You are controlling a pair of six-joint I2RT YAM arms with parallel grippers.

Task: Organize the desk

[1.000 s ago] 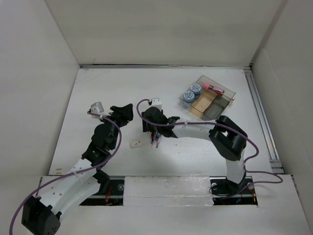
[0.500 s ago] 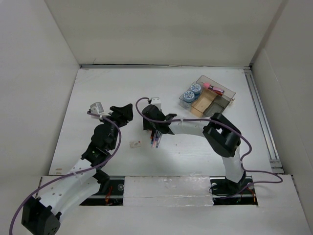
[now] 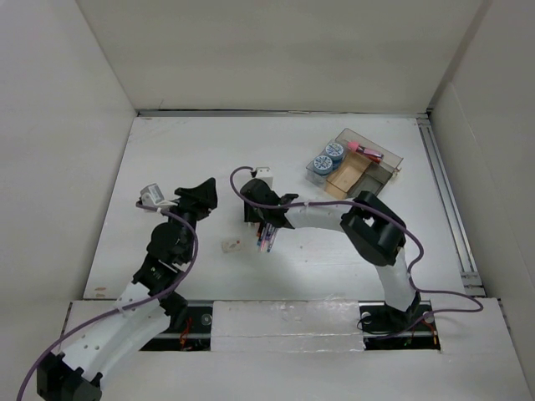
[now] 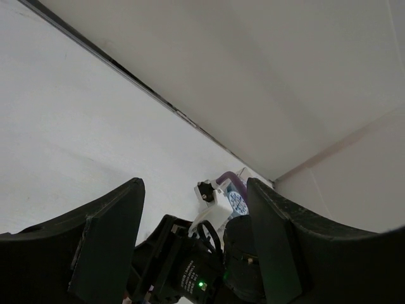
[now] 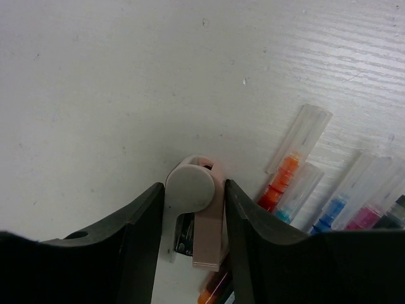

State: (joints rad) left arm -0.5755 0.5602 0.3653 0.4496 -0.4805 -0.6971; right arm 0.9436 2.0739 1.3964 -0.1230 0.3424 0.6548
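The desk [image 3: 167, 159] is a white tabletop walled by pale panels. My right gripper [image 3: 261, 225] is low over a bunch of coloured markers [image 3: 267, 241]. In the right wrist view the right gripper [image 5: 193, 185] is shut on a small pinkish-beige stapler [image 5: 201, 221], with the capped markers [image 5: 297, 158] lying just to its right. My left gripper [image 3: 203, 194] hangs above the desk left of the right wrist. In the left wrist view the left gripper [image 4: 195, 183] is wide open and empty, facing the right arm's wrist.
A small beige item [image 3: 230, 246] lies left of the markers. A clear compartmented tray [image 3: 374, 175] at the back right holds two blue rolls [image 3: 334, 150] and a pink marker [image 3: 365, 151]. A metal rail [image 3: 447, 209] runs along the right edge.
My left arm's wrist has swung a little to the left and towards the front. My right arm's elbow has shifted left, while its gripper stays over the markers.
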